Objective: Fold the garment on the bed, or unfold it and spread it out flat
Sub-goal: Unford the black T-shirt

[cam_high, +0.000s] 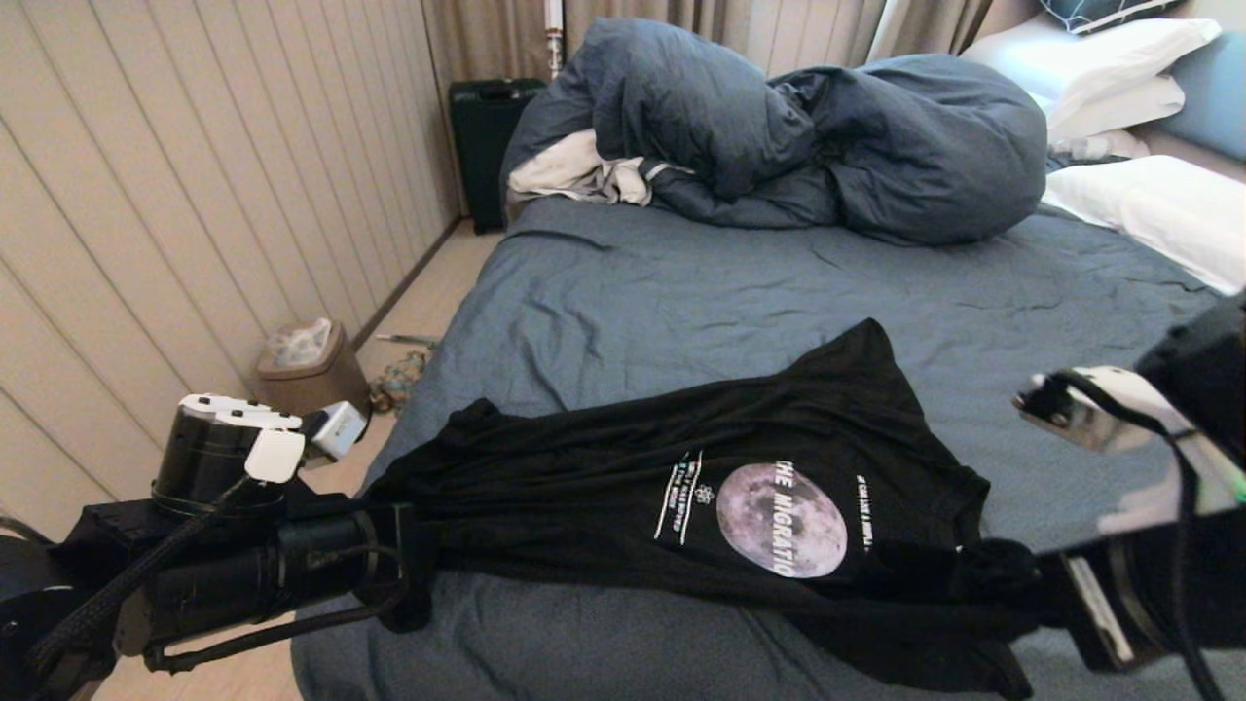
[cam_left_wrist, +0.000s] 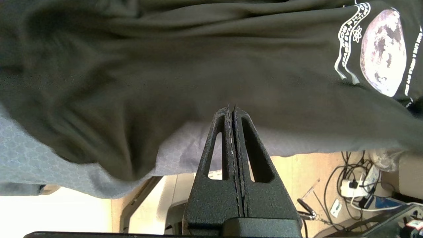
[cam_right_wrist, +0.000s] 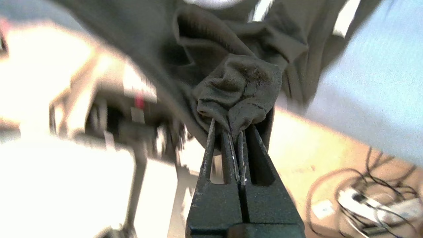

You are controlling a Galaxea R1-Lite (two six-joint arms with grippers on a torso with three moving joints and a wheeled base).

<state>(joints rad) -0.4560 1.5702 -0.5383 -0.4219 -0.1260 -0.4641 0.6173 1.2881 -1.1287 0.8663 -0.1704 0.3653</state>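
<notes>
Left gripper is shut and empty just over the T-shirt edge at approx. 9 o'clock; right gripper is clamped on a bunched hem, probably a sleeve, at 3 o'clock. Shirt is stretched low over the bed. Fabric is judged thin, limp, light; corners/hems are best gripped.

Garment: black short-sleeved T-shirt, thin soft fabric, grey moon print with white lettering facing up. Stretched sideways across near edge of bed, bunched into long folds, one corner peaking toward bed's middle. Bed: wide, slate-blue wrinkled sheet, white pillows at far right.
</notes>
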